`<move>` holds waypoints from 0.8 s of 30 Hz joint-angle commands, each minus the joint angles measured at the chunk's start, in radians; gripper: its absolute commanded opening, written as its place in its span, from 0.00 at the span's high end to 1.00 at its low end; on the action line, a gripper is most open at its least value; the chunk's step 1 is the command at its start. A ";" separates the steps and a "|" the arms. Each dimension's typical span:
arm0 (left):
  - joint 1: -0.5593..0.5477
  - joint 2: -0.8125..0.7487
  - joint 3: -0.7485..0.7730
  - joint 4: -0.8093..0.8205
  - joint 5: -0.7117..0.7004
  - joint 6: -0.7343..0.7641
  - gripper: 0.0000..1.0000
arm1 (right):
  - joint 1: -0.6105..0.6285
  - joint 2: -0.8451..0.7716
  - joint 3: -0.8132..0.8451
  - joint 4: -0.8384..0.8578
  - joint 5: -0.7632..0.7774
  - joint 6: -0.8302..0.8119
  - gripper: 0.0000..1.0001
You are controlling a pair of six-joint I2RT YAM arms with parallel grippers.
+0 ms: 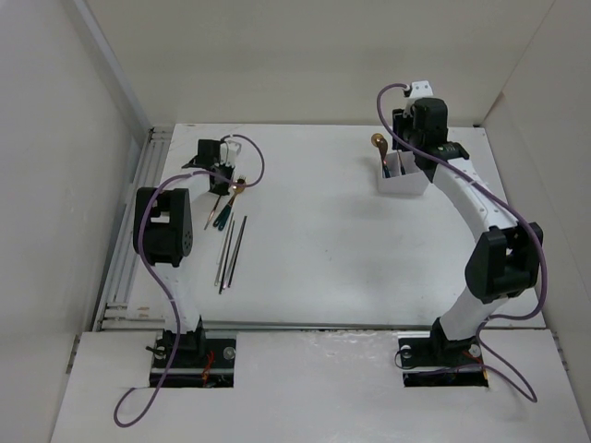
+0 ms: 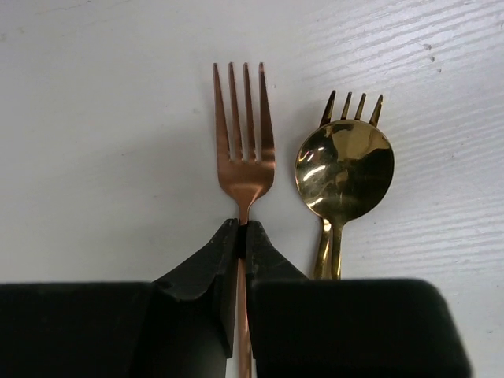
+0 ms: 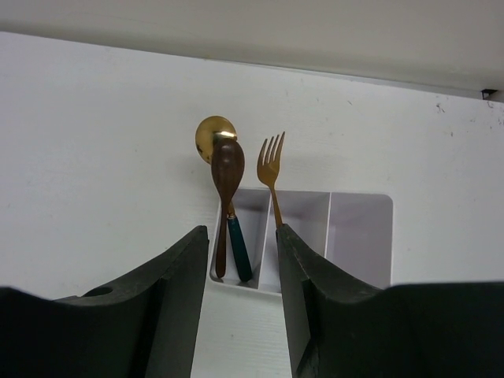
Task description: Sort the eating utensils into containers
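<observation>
Left wrist view: the left jaws pinch the copper fork (image 2: 245, 169) at its neck, long axis running six to twelve o'clock, while in the right wrist view the right jaws hang parted, empty, before the box (image 3: 358, 232).

A fork (image 2: 244, 153) is laid beside a spoon (image 2: 344, 169), chopsticks (image 1: 231, 251) just before them. The box (image 1: 403, 180) is set far right.

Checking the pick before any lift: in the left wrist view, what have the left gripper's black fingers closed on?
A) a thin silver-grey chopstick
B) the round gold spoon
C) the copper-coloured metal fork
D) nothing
C: the left gripper is shut on the neck of the copper-coloured metal fork, just behind its head, while the round gold spoon lies beside it, outside the fingers.
</observation>
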 commanded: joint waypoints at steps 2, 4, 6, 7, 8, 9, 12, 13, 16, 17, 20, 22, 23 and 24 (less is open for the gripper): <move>0.001 0.016 0.009 -0.066 -0.019 -0.023 1.00 | 0.011 -0.010 0.030 0.013 0.008 -0.012 0.54; 0.011 0.006 0.019 -0.076 -0.019 -0.023 1.00 | 0.022 -0.010 0.030 0.013 0.008 -0.023 0.54; 0.031 -0.003 0.058 -0.099 -0.019 -0.044 1.00 | 0.034 -0.010 0.039 0.013 0.008 -0.034 0.54; 0.040 -0.015 0.073 -0.109 -0.019 -0.044 1.00 | 0.047 -0.019 0.039 0.013 -0.005 -0.034 0.54; 0.040 -0.027 0.105 -0.118 -0.009 -0.044 1.00 | 0.057 -0.019 0.039 0.013 -0.005 -0.043 0.54; 0.050 -0.043 0.122 -0.133 0.001 -0.044 1.00 | 0.075 -0.030 0.048 0.013 -0.032 -0.057 0.54; 0.059 -0.130 0.202 -0.158 0.037 -0.044 1.00 | 0.113 -0.051 0.057 0.013 -0.087 -0.090 0.52; 0.059 -0.156 0.223 -0.158 0.064 -0.044 1.00 | 0.139 -0.052 0.066 0.022 -0.142 -0.091 0.48; 0.068 -0.253 0.320 -0.194 0.144 -0.075 1.00 | 0.204 -0.078 0.076 0.080 -0.283 -0.091 0.36; 0.068 -0.300 0.358 -0.195 0.168 -0.105 1.00 | 0.224 -0.078 0.091 0.097 -0.311 -0.091 0.33; 0.068 -0.380 0.368 -0.176 0.266 -0.165 1.00 | 0.311 -0.068 0.152 0.162 -0.406 -0.068 0.20; 0.059 -0.467 0.342 -0.115 0.300 -0.220 1.00 | 0.351 -0.041 0.181 0.208 -0.457 -0.020 0.17; 0.050 -0.498 0.323 -0.087 0.310 -0.234 1.00 | 0.367 -0.032 0.191 0.281 -0.488 0.004 0.15; 0.041 -0.530 0.302 -0.057 0.319 -0.250 1.00 | 0.389 -0.019 0.204 0.323 -0.546 0.035 0.15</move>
